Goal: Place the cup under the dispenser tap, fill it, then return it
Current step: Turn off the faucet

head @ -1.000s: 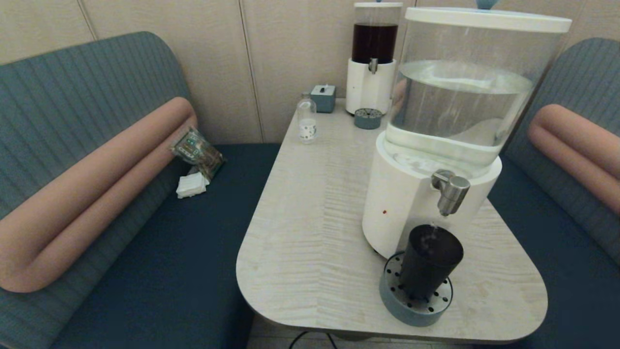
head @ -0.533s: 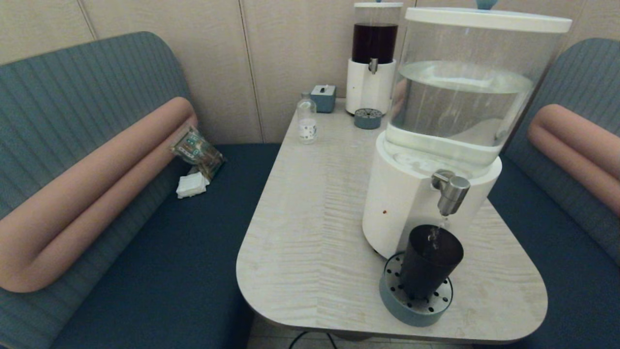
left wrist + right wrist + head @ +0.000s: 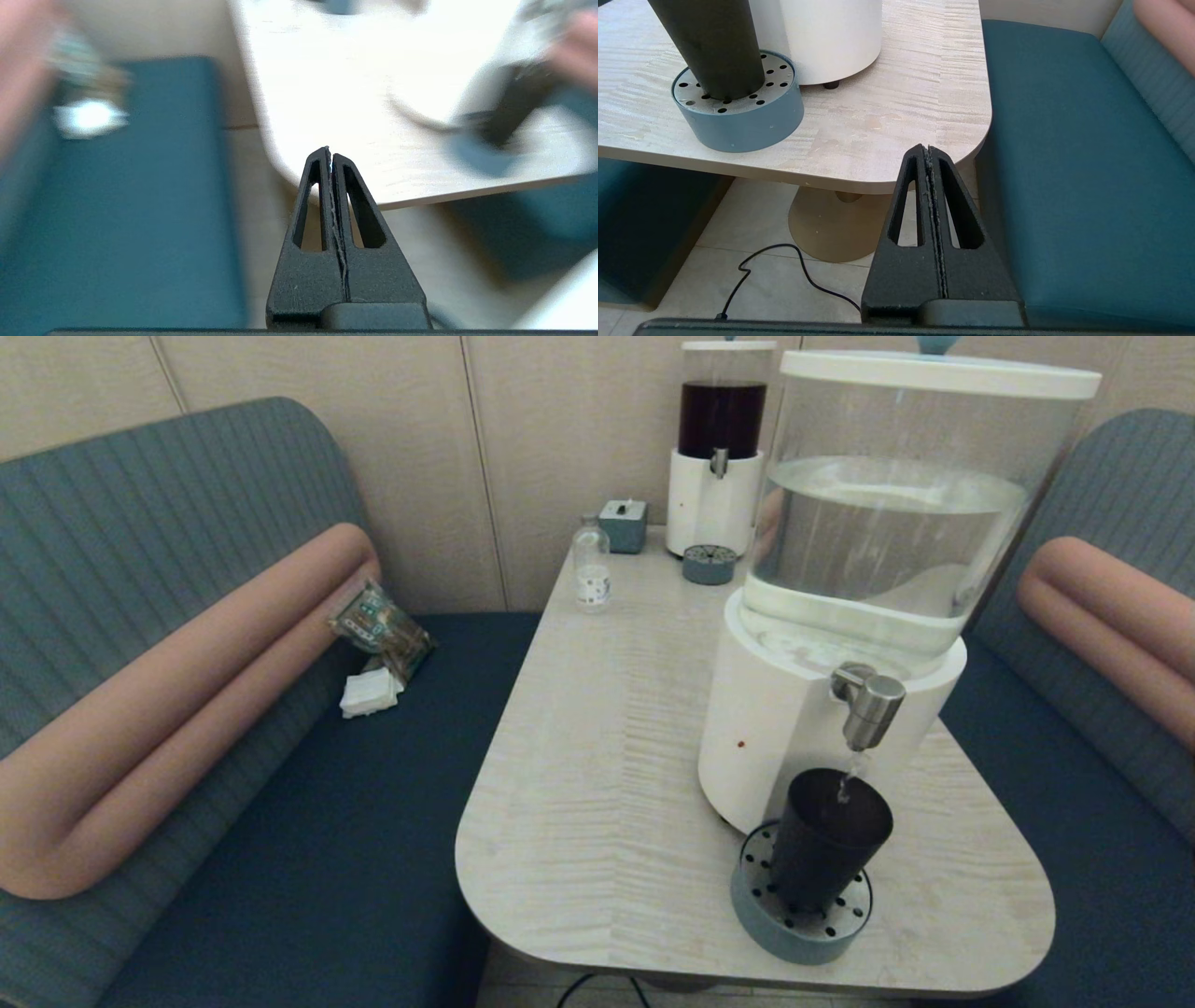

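Observation:
The dark cup stands upright on the round grey-blue drip tray, right under the brushed-steel dispenser tap of the big white-based dispenser. A thin stream of water falls from the tap into the cup. The right wrist view shows the cup on the tray too. My right gripper is shut and empty, low beside the table's near right corner. My left gripper is shut and empty, below the table's near left corner. Neither arm appears in the head view.
A small clear bottle, a grey box and a smaller dark-liquid dispenser stand at the table's far end. Teal benches flank the table; a packet and napkins lie on the left one. A cable runs on the floor.
Water keeps running from the tap into the cup. The cup, tray and dispenser have not moved.

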{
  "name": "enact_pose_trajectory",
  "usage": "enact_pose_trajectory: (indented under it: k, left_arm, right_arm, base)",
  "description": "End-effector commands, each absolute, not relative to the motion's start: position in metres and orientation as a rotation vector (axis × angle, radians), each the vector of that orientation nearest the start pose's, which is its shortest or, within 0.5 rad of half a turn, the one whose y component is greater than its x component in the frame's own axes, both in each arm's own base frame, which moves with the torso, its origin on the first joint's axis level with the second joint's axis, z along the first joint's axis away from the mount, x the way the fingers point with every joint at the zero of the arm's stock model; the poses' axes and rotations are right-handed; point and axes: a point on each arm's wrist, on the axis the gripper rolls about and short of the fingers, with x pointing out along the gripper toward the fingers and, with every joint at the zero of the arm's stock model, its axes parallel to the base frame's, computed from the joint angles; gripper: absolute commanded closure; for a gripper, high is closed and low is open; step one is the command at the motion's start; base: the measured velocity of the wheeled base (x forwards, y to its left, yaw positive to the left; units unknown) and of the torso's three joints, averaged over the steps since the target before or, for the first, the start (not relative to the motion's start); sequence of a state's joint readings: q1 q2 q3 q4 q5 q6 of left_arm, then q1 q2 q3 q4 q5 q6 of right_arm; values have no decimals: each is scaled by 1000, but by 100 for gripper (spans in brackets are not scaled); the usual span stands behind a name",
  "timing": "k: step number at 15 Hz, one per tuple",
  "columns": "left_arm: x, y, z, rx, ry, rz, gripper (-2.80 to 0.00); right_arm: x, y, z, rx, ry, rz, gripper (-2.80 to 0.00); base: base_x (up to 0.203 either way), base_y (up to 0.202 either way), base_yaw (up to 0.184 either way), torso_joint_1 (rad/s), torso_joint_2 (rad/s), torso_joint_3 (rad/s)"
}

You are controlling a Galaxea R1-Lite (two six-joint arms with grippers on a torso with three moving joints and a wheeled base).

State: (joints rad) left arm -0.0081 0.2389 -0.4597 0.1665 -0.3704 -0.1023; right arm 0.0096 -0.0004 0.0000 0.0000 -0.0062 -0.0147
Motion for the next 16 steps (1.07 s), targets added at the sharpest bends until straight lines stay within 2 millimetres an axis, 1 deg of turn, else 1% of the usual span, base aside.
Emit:
enact_pose_trajectory:
  k: [1, 2, 4, 7, 9, 11, 13, 16]
  left_arm:
    - [6, -10, 220, -166, 118, -456, 0]
    - [24, -11, 229, -191, 154, -495, 0]
    - [71, -13, 243, -220, 203, -546, 0]
    - [139, -15, 256, -193, 194, -597, 0]
    - [173, -20, 268, -157, 169, -658, 0]
    - [191, -33, 284, -131, 168, -735, 0]
    - [200, -45, 286, -75, 271, -788, 0]
    - [211, -53, 287, 188, 367, -839, 0]
  right_arm:
    - [-23, 0, 75, -15, 0, 4, 0]
    - [-23, 0, 75, -15, -2, 4, 0]
    - [-23, 0, 75, -17, -2, 3, 0]
    - [-23, 0, 75, -15, -2, 4, 0]
    - [-23, 0, 75, -15, -2, 4, 0]
    - [-23, 0, 75, -15, -3, 3, 0]
    - [-23, 0, 75, -14, -3, 5, 0]
    - [-23, 0, 75, -14, -3, 3, 0]
  base:
    - [0, 0, 0, 0, 0, 0]
    - [0, 0, 0, 0, 0, 0]
    - [0, 0, 0, 0, 0, 0]
    - [0, 0, 0, 0, 0, 0]
    - [0, 0, 0, 0, 0, 0]
    - [0, 0, 0, 0, 0, 0]
    - [0, 0, 0, 0, 0, 0]
    - [0, 0, 0, 0, 0, 0]
